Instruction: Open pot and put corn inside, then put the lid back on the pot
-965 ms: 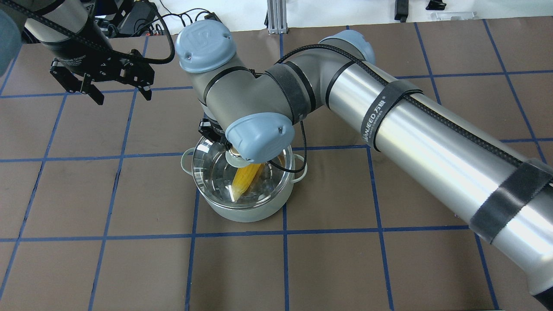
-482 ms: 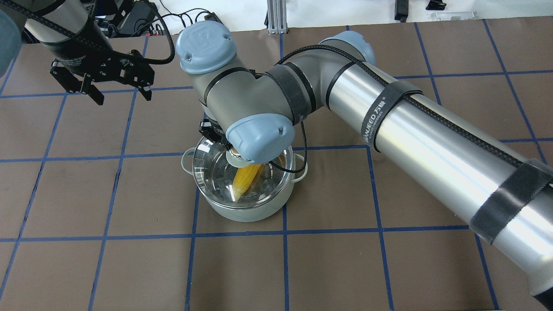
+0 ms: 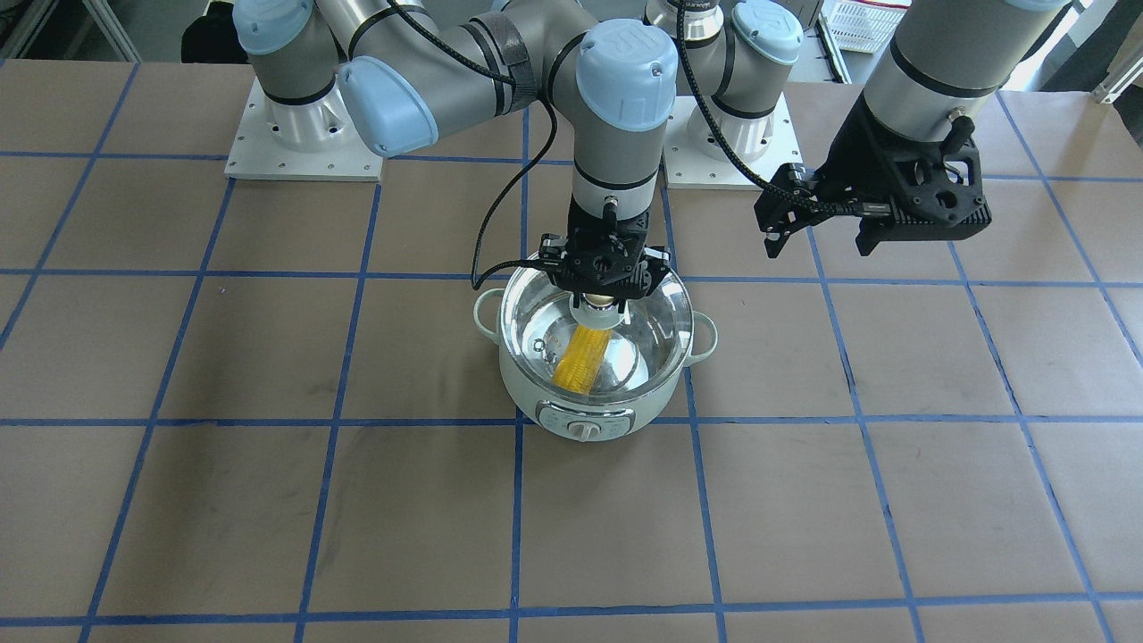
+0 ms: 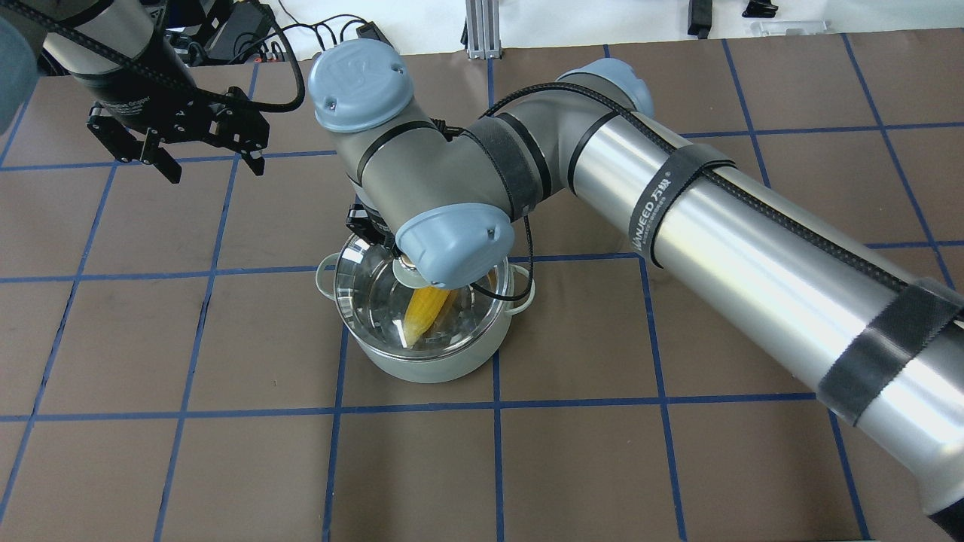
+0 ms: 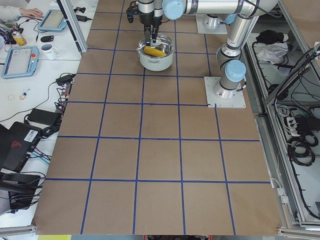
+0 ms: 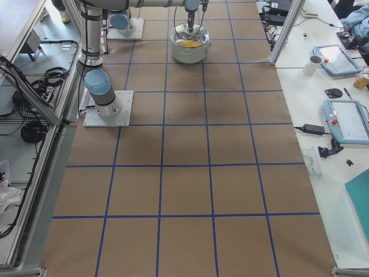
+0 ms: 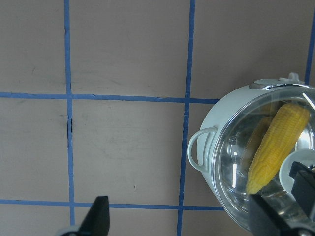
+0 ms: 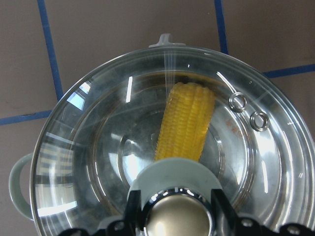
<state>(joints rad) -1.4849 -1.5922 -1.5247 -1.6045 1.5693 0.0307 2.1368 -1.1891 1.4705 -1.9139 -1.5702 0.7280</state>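
The mint-green pot (image 3: 536, 393) stands mid-table with the corn (image 3: 580, 357) lying inside it. The glass lid (image 3: 652, 313) sits over the pot's rim. My right gripper (image 3: 603, 299) points straight down and is shut on the lid's beige knob; in the right wrist view its fingers (image 8: 134, 209) flank the knob over the lid (image 8: 98, 147) and corn (image 8: 187, 123). In the overhead view the right wrist hides that gripper above the pot (image 4: 422, 369). My left gripper (image 4: 215, 172) hangs open and empty, off to the pot's side; the left wrist view shows the pot (image 7: 211, 118) and corn (image 7: 275, 142).
The brown table cover (image 4: 226, 467) has a blue tape grid. The right arm's long forearm (image 4: 753, 241) crosses above the table. Both arm bases (image 3: 304, 134) stand at the robot's edge. Tablets and cables lie on side benches (image 6: 340, 115).
The right wrist has shifted slightly over the pot. The lid and pot are in essentially the same place as before. The left arm has not moved.
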